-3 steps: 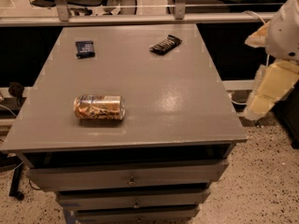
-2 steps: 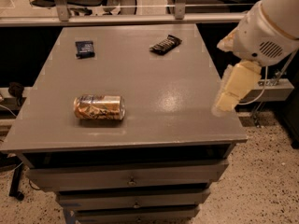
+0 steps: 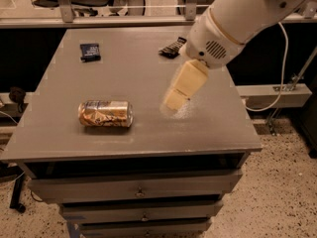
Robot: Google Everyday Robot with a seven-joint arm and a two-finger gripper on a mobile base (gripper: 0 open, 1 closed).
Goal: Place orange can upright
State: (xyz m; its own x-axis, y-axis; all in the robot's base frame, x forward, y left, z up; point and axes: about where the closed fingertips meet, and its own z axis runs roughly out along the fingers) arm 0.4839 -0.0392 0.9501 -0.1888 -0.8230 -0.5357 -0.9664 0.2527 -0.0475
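The orange can (image 3: 105,114) lies on its side on the grey table top (image 3: 129,78), near the front left, its long axis running left to right. My gripper (image 3: 174,101) hangs from the white arm over the middle right of the table, pale fingers pointing down and left. It is to the right of the can and apart from it, with nothing seen in it.
A small dark blue packet (image 3: 90,52) lies at the back left. A flat dark snack wrapper (image 3: 173,47) lies at the back centre, partly behind the arm. Drawers sit under the table front. A cable and a rail are at the right.
The arm has swung in from the right edge of the table to over its middle, closer to the can. The can and packets have not moved.
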